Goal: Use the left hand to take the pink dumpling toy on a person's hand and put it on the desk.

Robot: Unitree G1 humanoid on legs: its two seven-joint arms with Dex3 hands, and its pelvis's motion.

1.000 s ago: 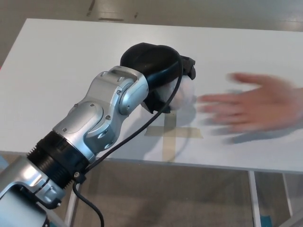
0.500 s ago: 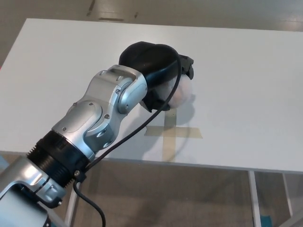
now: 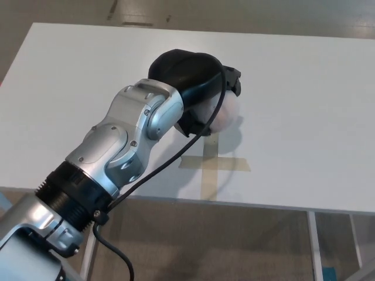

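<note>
My left hand point(image 3: 196, 88) reaches over the middle of the white desk point(image 3: 304, 88), seen from behind, black and rounded. A pale pink dumpling toy point(image 3: 225, 114) shows under its right side, with the hand closed over it. The toy sits low, just above a tape cross point(image 3: 214, 164) on the desk; whether it touches the desk is hidden by the hand. My silver left forearm point(image 3: 123, 152) runs down to the bottom left. No person's hand is in view. My right hand is not in view.
The desk's near edge runs across the lower part of the picture, with floor and a desk leg point(image 3: 313, 246) below it.
The person's open hand at the right, blurred one second ago, has left the picture. My left hand has stayed almost in place with the toy.
</note>
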